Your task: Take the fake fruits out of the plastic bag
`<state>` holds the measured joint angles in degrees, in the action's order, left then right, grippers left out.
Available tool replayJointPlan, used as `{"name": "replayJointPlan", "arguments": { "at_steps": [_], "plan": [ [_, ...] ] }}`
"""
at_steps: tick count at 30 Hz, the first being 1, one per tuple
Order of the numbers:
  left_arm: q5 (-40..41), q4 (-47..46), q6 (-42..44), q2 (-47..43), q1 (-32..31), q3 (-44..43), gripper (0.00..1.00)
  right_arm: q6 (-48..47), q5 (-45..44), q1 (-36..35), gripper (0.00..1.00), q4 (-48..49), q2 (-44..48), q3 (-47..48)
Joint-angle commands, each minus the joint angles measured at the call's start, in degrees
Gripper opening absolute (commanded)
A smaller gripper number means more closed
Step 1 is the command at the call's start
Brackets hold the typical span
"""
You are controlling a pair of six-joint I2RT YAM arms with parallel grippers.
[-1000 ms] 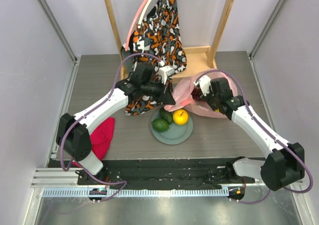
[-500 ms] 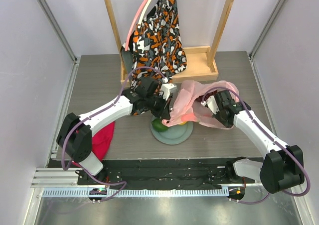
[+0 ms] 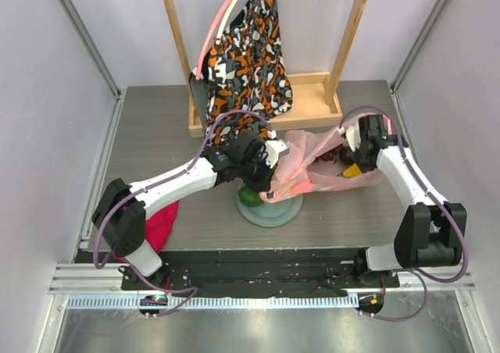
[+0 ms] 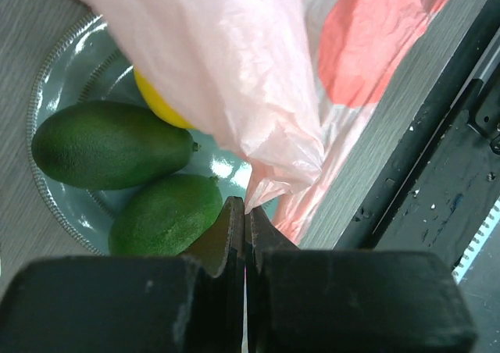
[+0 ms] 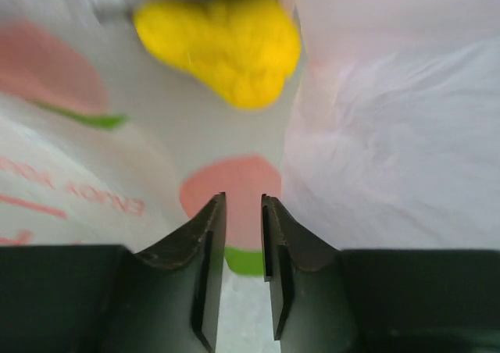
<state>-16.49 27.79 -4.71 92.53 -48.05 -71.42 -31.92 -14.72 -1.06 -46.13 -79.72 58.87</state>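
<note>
1. Because the left claw (image 4: 244,208) pinches the plastic bag (image 4: 234,72), it hangs over the plate (image 4: 78,64) of green fruits (image 4: 109,146).
2. Slightly open, the right claw (image 5: 238,205) points at a yellow fruit (image 5: 226,44) inside.

Robot lab cell, white panels (image 3: 47,95), alu rail (image 3: 250,301)

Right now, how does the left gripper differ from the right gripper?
The left gripper is shut, pinching the plastic bag; the right gripper stands slightly open, holding nothing. The left gripper hangs over the plate; the right gripper faces a blurred yellow fruit. Both are at the plastic bag.
</note>
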Motion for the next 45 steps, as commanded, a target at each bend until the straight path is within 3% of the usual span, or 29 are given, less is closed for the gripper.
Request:
{"name": "replayJointPlan", "arguments": {
  "at_steps": [1, 8, 14, 21, 27, 30, 31, 35, 41, 45],
  "plan": [
    [0.2, -0.4, 1.2, 0.7, -0.8, -3.6, 0.00, 7.3, 8.8, -0.3, 0.34, 1.0, -0.9, 7.2],
    [-2.5, 0.1, 0.7, 1.9, -0.9, -5.3, 0.00, 7.3, 11.4, -0.3, 0.49, 4.0, -6.2, 6.5],
    [-3.2, 0.2, 0.6, 3.0, -0.9, -5.9, 0.00, 0.3, 8.9, -0.3, 0.68, 7.2, -11.1, 5.3],
    [-3.2, 1.2, 1.1, 3.5, -0.9, -7.1, 0.00, -7.7, 4.2, -0.3, 0.74, 13.5, -15.4, 0.9],
    [-3.2, 1.5, 1.4, 3.4, -0.9, -6.7, 0.00, -11.1, 2.9, -0.5, 0.73, 22.9, -14.1, -3.3],
    [-3.5, 1.2, 1.0, 3.9, -0.9, -6.9, 0.00, -11.2, 4.1, -0.4, 0.51, 27.1, -14.0, -4.5],
    [-3.3, 1.2, 1.0, 4.0, -0.9, -7.1, 0.00, -11.1, 5.7, -0.5, 0.36, 27.7, -13.1, -4.4],
    [-2.3, 1.7, 1.3, 4.1, -0.9, -8.2, 0.00, -9.3, 16.0, -0.5, 0.18, 22.1, -4.2, -2.4],
    [-1.9, 2.0, 1.5, 5.9, -0.9, -12.1, 0.00, -5.6, 33.8, -0.7, 0.08, 4.1, 8.9, 5.5],
    [-1.9, 2.5, 1.9, 7.4, -0.9, -15.1, 0.00, -2.7, 38.7, -0.8, 0.05, -3.1, 13.0, 8.7]
  ]
}}
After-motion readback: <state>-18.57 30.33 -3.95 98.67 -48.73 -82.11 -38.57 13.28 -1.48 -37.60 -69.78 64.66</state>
